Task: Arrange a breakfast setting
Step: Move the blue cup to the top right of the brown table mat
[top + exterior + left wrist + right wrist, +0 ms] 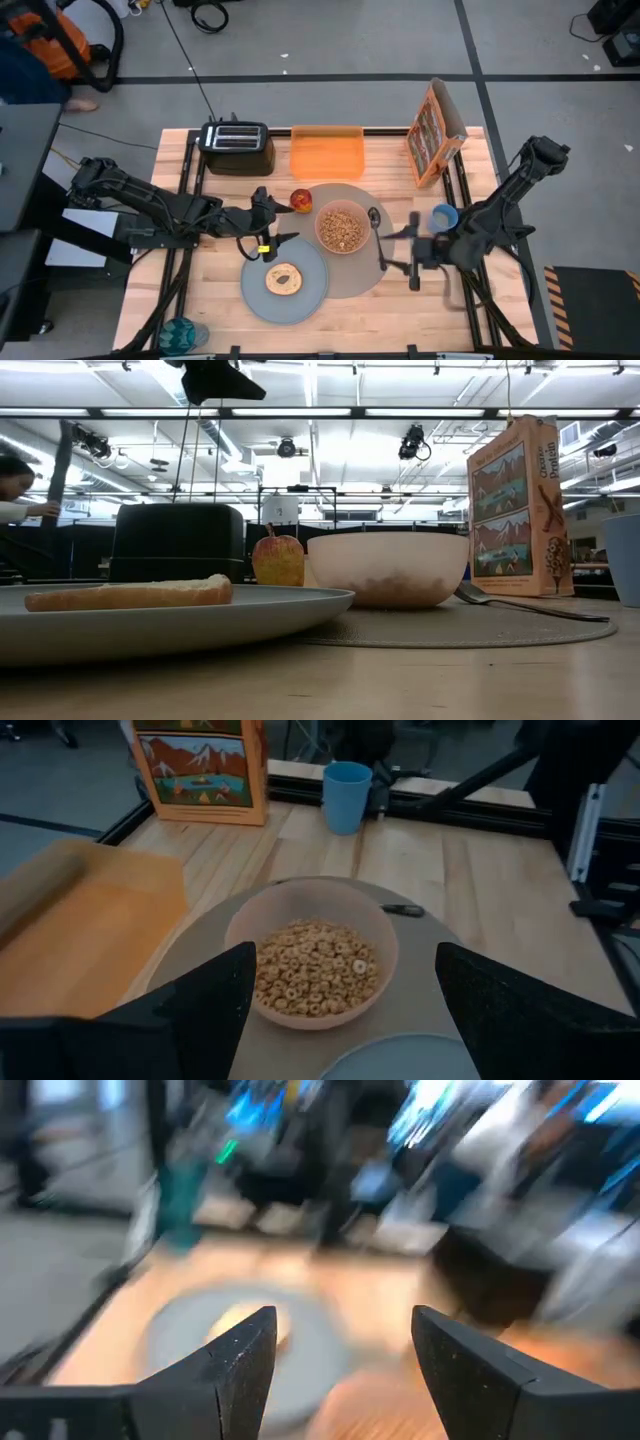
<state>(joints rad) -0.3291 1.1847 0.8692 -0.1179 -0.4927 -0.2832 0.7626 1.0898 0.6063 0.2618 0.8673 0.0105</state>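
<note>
The right gripper (400, 250), jaws spread and empty, is hovering near the table's right edge beside the small blue cup (444, 215). The cup looks light, rigid and smooth-walled, so gripping across its rim seems safest. The left gripper (268, 228) is waiting spread over the grey plate (310, 290).

Printed lettering is being shown on only one thing, the cereal box (515, 506) standing upright at the far right of the bench (400, 680). In the low view, a line of small print is being carried along the top of its front panel and larger dark lettering is running up its right edge, but only the word "Protein" in the larger lettering is being rendered clearly enough to be read. In the left wrist view only the box's mountain picture is being shown. No other text is being displayed.
</note>
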